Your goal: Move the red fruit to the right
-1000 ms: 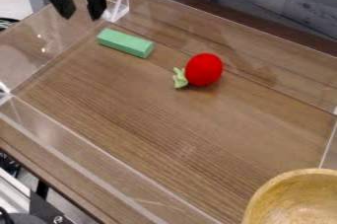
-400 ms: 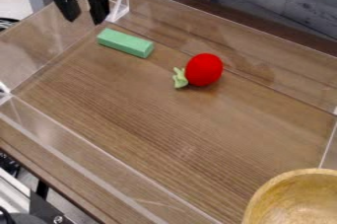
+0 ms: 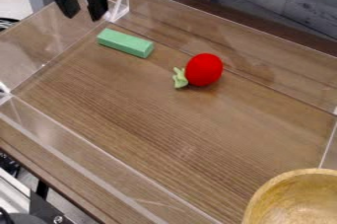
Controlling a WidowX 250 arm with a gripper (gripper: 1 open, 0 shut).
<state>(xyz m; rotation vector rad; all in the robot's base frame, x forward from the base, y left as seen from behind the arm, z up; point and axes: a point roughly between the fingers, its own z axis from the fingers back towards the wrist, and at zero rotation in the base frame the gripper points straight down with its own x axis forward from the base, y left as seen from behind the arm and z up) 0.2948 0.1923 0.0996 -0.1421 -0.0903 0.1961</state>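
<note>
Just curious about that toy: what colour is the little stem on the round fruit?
Light green, on the matte red fruit; the stem shows clearly in the camera view.

A single raised camera looks down at an angle across the table [image 3: 198,119], fairly near, arm at far left.

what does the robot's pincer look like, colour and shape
The pincer is black all over: a dark, blocky body near the top edge of the view with two short, stubby fingers below it. It looks matte. No markings or cables can be made out, and the arm above it is cut off by the frame.
</note>
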